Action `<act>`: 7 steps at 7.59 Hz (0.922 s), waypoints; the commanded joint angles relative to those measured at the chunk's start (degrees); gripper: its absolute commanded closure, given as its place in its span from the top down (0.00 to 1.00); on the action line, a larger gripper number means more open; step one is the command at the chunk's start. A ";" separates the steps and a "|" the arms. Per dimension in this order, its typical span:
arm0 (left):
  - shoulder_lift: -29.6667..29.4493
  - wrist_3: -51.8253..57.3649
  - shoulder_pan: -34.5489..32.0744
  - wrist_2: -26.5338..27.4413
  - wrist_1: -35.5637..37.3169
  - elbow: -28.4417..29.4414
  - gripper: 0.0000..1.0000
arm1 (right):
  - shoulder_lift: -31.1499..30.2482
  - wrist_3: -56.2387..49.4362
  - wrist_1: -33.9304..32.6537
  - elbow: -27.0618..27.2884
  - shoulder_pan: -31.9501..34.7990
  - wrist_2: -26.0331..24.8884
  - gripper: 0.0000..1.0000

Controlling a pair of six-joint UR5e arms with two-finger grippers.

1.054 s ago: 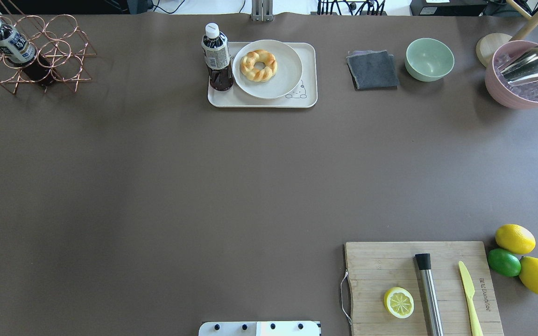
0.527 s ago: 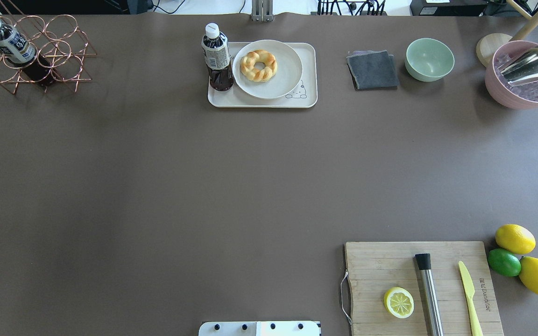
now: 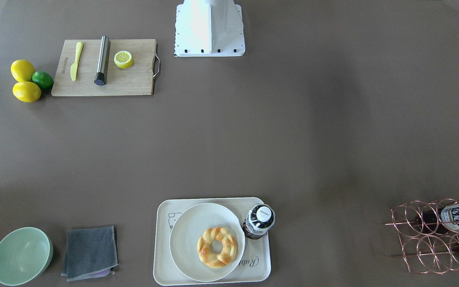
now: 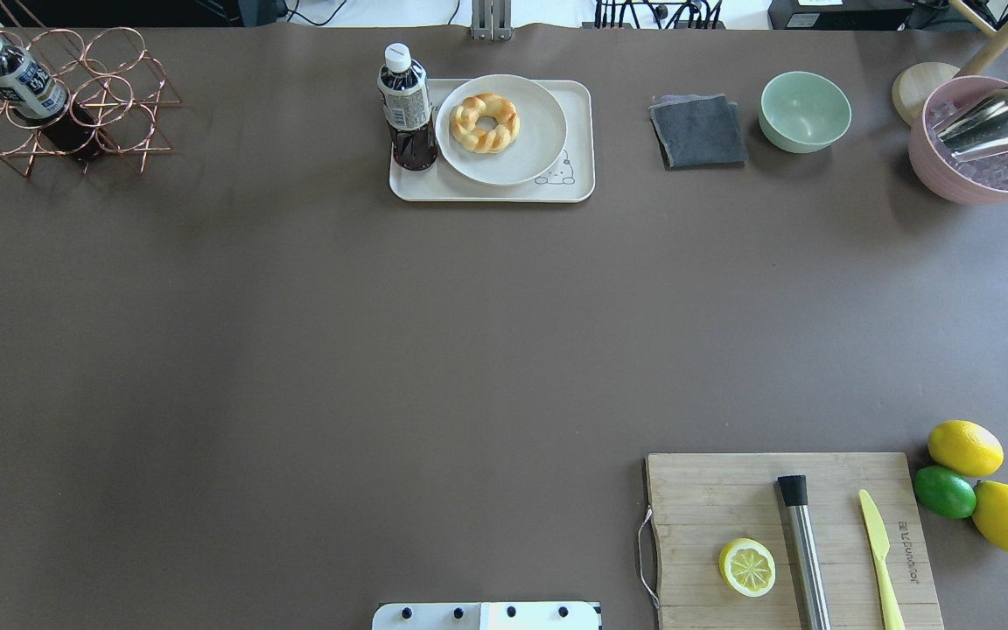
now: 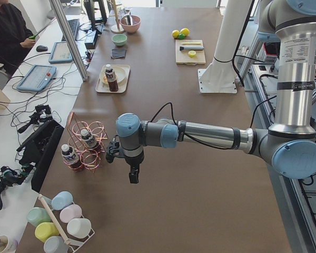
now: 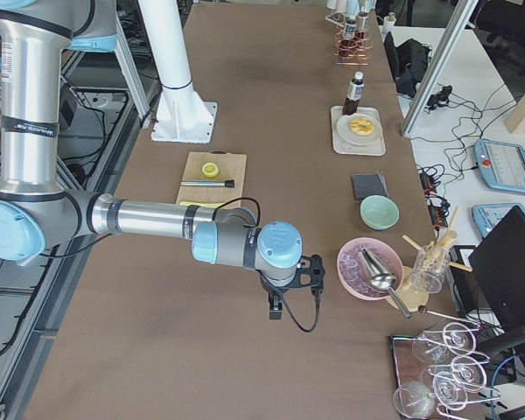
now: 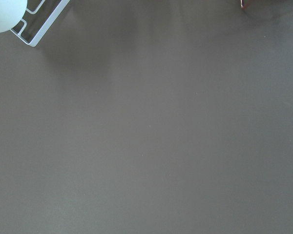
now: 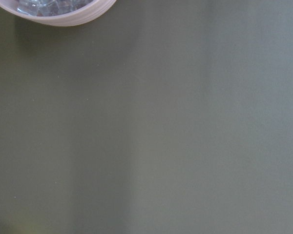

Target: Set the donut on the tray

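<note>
Donut (image 4: 485, 122) is sitting on the plate (image 4: 543, 144), and the plate is sitting on the tray (image 4: 421, 184), mid table on the far side from the robot. So it's resting over the tray, not on its bare surface.

Both arms are reaching in over the table top. Left gripper (image 5: 132, 175) and right gripper (image 6: 276, 308) are showing only in the side views, so can't tell if fingers are apart or together.

Risks I'm seeing:
- Bottle (image 4: 406, 105) is standing on the tray right against the plate, so a wide approach is likely tipping it.
- Plate is taking up most of the tray, leaving little bare room for the donut.
- Pastry is looking soft, so a hard squeeze is deforming it. A low grab is dragging the plate.

Containers: pink bowl (image 4: 937, 179) is holding ice and a scoop (image 4: 994, 118). Rack (image 4: 106, 92) is holding two more bottles (image 4: 18, 79).
</note>
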 commanded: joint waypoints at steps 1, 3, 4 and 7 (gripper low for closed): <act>2.20 0.22 -0.40 -0.44 -0.65 -0.93 0.98 | 0.55 2.04 0.05 -0.17 -0.14 0.78 1.00; 2.39 0.14 -0.49 -5.08 -0.04 -1.38 0.98 | 1.08 3.79 0.05 -0.17 -0.92 0.78 1.00; 2.39 0.14 -0.49 -5.10 -0.04 -1.20 0.98 | 1.16 3.80 0.05 -0.17 -0.93 0.78 1.00; 2.30 0.05 -0.32 -5.02 -0.13 -1.02 0.98 | 1.34 3.89 0.05 -0.08 -0.93 0.87 1.00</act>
